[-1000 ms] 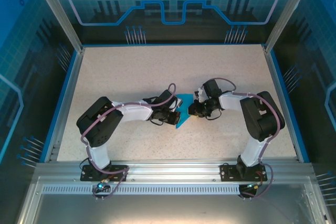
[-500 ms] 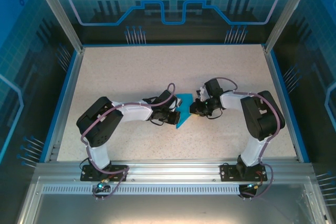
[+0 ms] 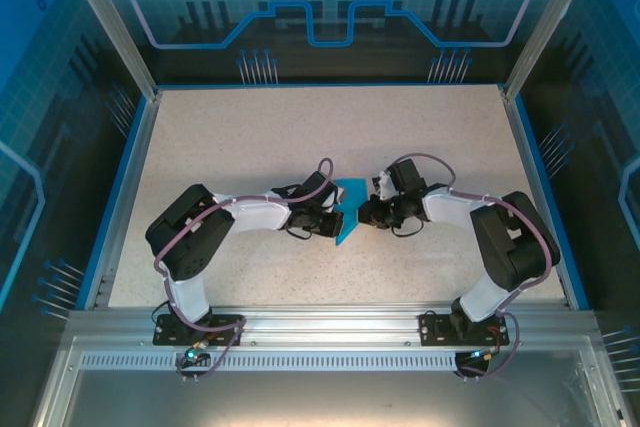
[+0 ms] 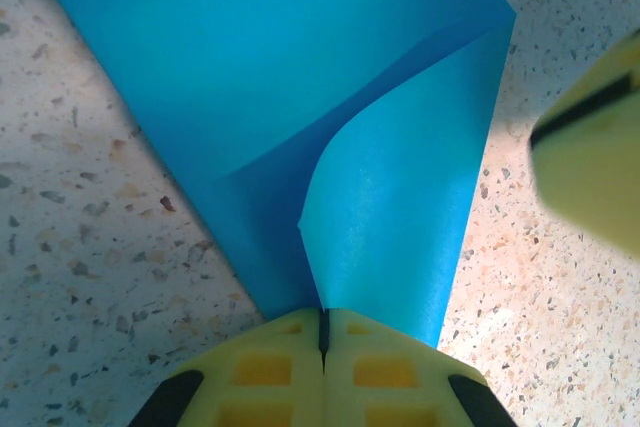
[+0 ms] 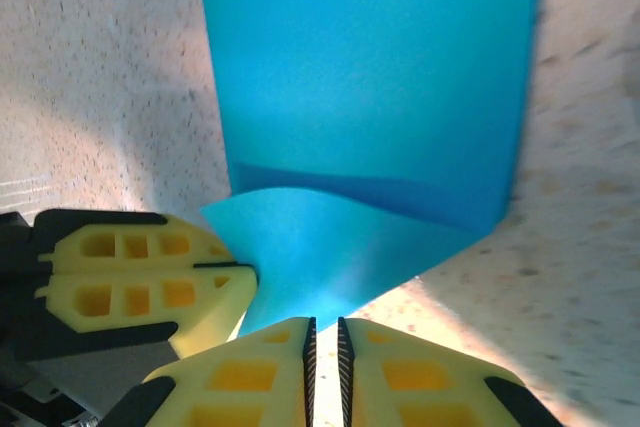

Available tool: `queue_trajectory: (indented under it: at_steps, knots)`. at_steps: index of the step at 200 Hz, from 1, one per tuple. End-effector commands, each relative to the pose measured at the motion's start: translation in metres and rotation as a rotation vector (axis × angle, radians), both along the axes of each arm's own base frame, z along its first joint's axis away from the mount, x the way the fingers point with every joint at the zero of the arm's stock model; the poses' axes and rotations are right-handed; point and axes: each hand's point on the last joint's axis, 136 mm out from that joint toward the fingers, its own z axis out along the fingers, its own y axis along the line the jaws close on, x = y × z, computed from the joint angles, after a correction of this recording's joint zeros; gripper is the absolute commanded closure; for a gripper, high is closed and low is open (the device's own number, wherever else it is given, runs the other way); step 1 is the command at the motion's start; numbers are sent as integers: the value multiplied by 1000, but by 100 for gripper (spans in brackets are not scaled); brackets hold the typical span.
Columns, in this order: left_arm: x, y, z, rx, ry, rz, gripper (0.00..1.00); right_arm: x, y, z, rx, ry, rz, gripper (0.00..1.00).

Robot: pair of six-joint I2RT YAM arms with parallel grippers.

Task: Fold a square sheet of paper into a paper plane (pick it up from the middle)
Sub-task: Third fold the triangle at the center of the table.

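Observation:
The blue sheet of paper [image 3: 349, 194] lies mid-table, folded to a pointed kite shape between both arms. In the left wrist view the paper [image 4: 300, 67] has a flap lifted off its flat layer, and my left gripper [image 4: 322, 319] is shut on the base of that flap. From above, the left gripper [image 3: 333, 218] sits at the paper's left edge. My right gripper [image 3: 366, 213] is at its right edge. The right gripper [image 5: 323, 329] is almost shut, with a thin empty slit between its pads, and its tips are at the edge of the raised paper [image 5: 370, 77].
The speckled table [image 3: 250, 137] has a blue rim and glass walls round it. One of the left gripper's fingers [image 5: 140, 282] is close beside the right jaws. One of the right gripper's fingers [image 4: 590, 137] is at the edge of the left wrist view.
The right arm's elbow has swung outward to the right and its gripper has edged slightly left toward the paper. The left arm and the paper have stayed put.

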Motion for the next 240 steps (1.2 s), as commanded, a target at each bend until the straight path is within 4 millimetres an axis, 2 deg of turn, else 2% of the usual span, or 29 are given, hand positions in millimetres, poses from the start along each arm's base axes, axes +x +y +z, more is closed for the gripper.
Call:
queue_trajectory:
  at_steps: [1, 31, 75, 92, 130, 161, 200, 221, 240]
  knots:
    - [-8, 16, -23, 67, 58, 35, 100, 1, 14, -1, 23, -5, -13, 83]
    - [-7, 17, -22, 68, 56, 34, 100, 3, 20, -10, 26, 6, -9, 84]
    - [-7, 18, -22, 72, 55, 41, 100, -2, 11, -38, -51, 59, -12, 84]
    - [-8, 20, -24, 78, 60, 46, 100, -3, 12, -31, -41, 50, -6, 84]
    - [-6, 23, -25, 84, 60, 64, 100, -6, 14, 0, -2, -8, -7, 83]
    - [-5, 23, -24, 78, 59, 67, 100, -13, 27, 4, 34, -15, 6, 83]
    - [-5, 24, -25, 74, 61, 72, 100, -18, 32, -17, 7, 24, -2, 83]
    - [-5, 24, -25, 69, 63, 74, 100, -22, 28, -35, -22, 51, -10, 84]
    - [-5, 25, -26, 69, 64, 77, 100, -25, 25, -41, -31, 59, -13, 84]
